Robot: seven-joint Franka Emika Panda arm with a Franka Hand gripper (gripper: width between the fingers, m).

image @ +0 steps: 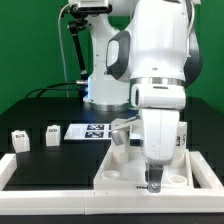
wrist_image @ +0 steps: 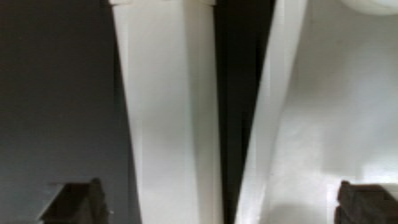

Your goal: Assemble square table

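White tabletop (image: 115,165) lies at bench (image: 50,105) front, exterior view's right, directly beneath claw (image: 152,184). Claw released, fingers (wrist_image: 71,203) spread wide, gripping nothing (long white edge runs lengthwise between them). Legs (image: 52,132) stand well apart, toward exterior view's left.

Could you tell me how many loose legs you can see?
2: one leg near the exterior view's left edge, another just right of it. The arm may hide others.
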